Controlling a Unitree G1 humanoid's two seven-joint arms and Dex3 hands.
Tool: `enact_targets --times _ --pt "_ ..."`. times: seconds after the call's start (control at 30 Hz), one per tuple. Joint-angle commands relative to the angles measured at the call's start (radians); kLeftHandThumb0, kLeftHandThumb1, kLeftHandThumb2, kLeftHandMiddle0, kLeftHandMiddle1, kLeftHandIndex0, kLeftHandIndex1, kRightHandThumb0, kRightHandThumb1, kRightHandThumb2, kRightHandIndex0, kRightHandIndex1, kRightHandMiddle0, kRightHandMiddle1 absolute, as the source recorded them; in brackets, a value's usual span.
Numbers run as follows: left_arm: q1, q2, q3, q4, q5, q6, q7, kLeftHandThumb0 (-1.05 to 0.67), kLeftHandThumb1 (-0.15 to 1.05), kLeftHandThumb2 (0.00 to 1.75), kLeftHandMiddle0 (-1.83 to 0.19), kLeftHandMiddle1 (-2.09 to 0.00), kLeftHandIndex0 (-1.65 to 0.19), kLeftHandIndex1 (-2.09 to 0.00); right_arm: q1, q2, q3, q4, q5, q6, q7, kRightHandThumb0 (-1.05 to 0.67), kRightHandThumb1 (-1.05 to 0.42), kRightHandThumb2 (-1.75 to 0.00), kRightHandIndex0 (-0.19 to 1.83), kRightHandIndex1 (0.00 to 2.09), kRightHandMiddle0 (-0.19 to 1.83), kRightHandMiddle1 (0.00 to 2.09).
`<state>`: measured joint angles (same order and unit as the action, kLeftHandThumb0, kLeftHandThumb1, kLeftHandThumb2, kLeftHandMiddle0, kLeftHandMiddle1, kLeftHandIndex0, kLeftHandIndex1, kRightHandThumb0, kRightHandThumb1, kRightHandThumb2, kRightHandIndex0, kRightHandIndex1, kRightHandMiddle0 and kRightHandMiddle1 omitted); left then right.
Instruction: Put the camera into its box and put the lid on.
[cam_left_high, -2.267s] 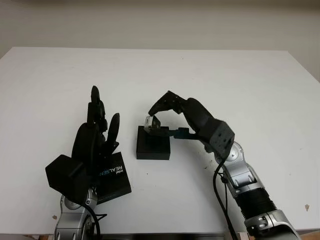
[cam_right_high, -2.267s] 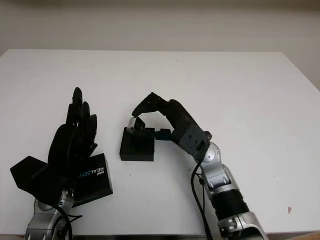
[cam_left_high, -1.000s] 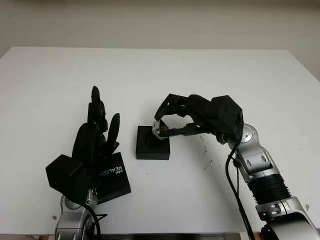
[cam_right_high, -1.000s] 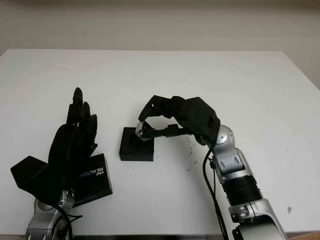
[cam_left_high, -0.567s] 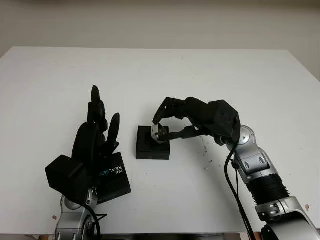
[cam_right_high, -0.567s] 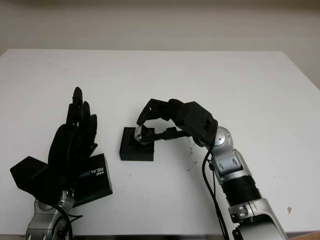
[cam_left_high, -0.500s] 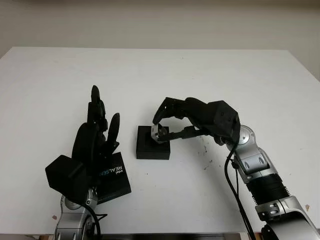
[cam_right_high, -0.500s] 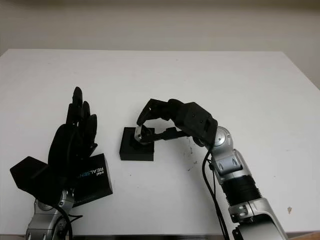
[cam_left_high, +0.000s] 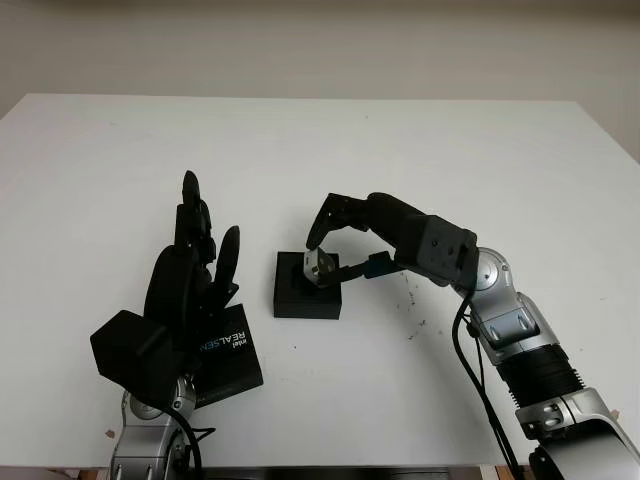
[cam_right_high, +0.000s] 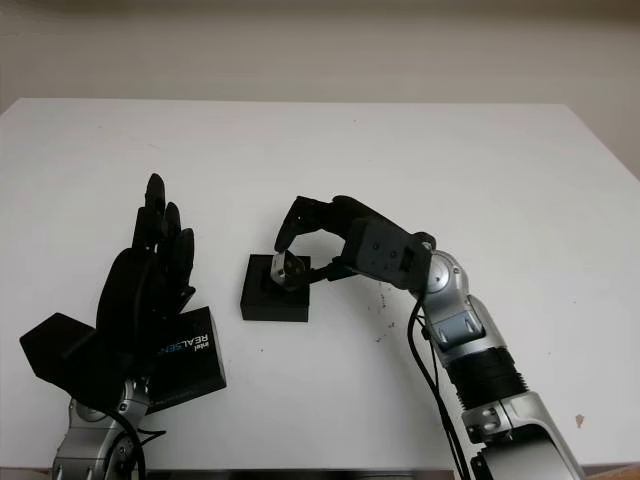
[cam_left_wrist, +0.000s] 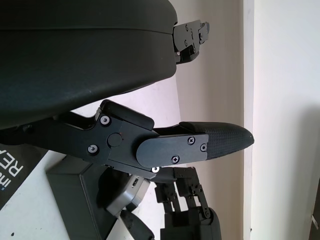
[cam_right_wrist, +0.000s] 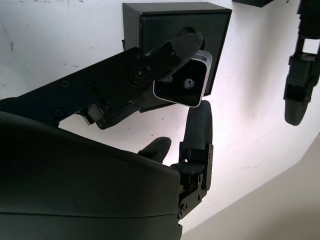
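Right hand (cam_left_high: 335, 240) clamped on camera (cam_left_high: 318, 266) over box (cam_left_high: 306, 286) (table centre); left hand (cam_left_high: 190, 270) open at 8 o'clock above lid (cam_left_high: 228, 352).

The table (cam_left_high: 400, 150) is seen as plain white, marked with a few small dark specks near the right arm. The box (cam_left_high: 300, 292) is matt black throughout. The camera (cam_right_wrist: 181, 88) is shown as silver-grey, with a dark face carrying two round lenses. The lid (cam_left_high: 230, 352) is black, printed with white and light-blue lettering. Both the left hand (cam_left_high: 190, 285) and the right hand (cam_left_high: 345, 228) are cased in black, while the forearms behind them are finished in silver metal with black ribbed sleeves.
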<state>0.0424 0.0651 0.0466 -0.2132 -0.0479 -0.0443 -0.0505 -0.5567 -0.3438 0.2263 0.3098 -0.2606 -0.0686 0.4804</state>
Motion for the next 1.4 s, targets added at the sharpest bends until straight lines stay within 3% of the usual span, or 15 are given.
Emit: enact_targets --times 0.0,0.33,0.43,0.6,0.9,1.03,1.17,1.27,1.37 --pt "0.011 -0.003 0.000 -0.015 0.001 -0.001 0.002 -0.75 1.05 0.48 0.19 0.00 0.19 0.00 0.030 -0.032 0.018 0.018 -0.029 -0.002 -0.002 -0.36 -0.92 -0.05 0.23 0.56 0.37 1.63" --pt "0.011 -0.010 -0.002 -0.011 -0.002 -0.015 0.001 -0.73 1.05 0.49 0.19 0.00 0.19 0.00 0.066 -0.038 0.046 -0.004 -0.106 -0.018 -0.046 -0.43 -0.91 -0.05 0.24 0.48 0.34 1.52" --pt "0.014 -0.014 -0.004 -0.018 0.004 -0.005 0.007 -0.74 1.05 0.49 0.19 0.00 0.19 0.00 0.072 -0.040 0.048 -0.010 -0.115 -0.025 -0.050 -0.48 -0.91 -0.05 0.23 0.38 0.21 1.24" --pt "0.017 -0.011 -0.005 -0.018 0.000 -0.006 0.005 -0.74 1.05 0.49 0.19 0.00 0.19 0.00 0.078 -0.044 0.049 -0.023 -0.125 -0.028 -0.053 -0.51 -0.91 -0.05 0.24 0.24 0.20 0.87" --pt "0.017 -0.015 -0.006 -0.014 0.003 -0.010 0.009 -0.73 1.05 0.49 0.19 0.00 0.19 0.00 0.073 -0.053 0.048 -0.019 -0.126 -0.019 -0.044 -0.52 -0.91 -0.05 0.24 0.17 0.19 0.72" --pt "0.012 -0.017 -0.007 -0.008 0.002 -0.012 0.009 -0.73 1.05 0.49 0.19 0.00 0.19 0.00 0.070 -0.053 0.043 -0.018 -0.123 -0.015 -0.047 -0.53 -0.92 -0.05 0.22 0.11 0.23 0.54" --pt "0.010 -0.015 -0.008 -0.009 0.009 -0.012 0.011 -0.73 1.05 0.50 0.19 0.00 0.19 0.00 0.080 -0.045 0.022 -0.020 -0.112 -0.060 -0.099 -0.57 -0.93 -0.06 0.16 0.06 0.13 0.44" --pt "0.013 -0.008 -0.002 -0.012 0.021 -0.019 0.017 -0.73 1.05 0.50 0.19 0.00 0.19 0.00 0.093 -0.027 -0.033 -0.055 -0.030 -0.108 -0.127 -0.63 -1.01 -0.07 0.12 0.04 0.05 0.33" --pt "0.017 0.002 0.010 -0.024 0.027 -0.025 0.020 -0.75 1.05 0.50 0.19 0.00 0.19 0.00 0.094 -0.012 -0.087 -0.118 0.058 -0.066 -0.120 -0.67 -1.04 -0.14 0.07 0.03 0.00 0.22"
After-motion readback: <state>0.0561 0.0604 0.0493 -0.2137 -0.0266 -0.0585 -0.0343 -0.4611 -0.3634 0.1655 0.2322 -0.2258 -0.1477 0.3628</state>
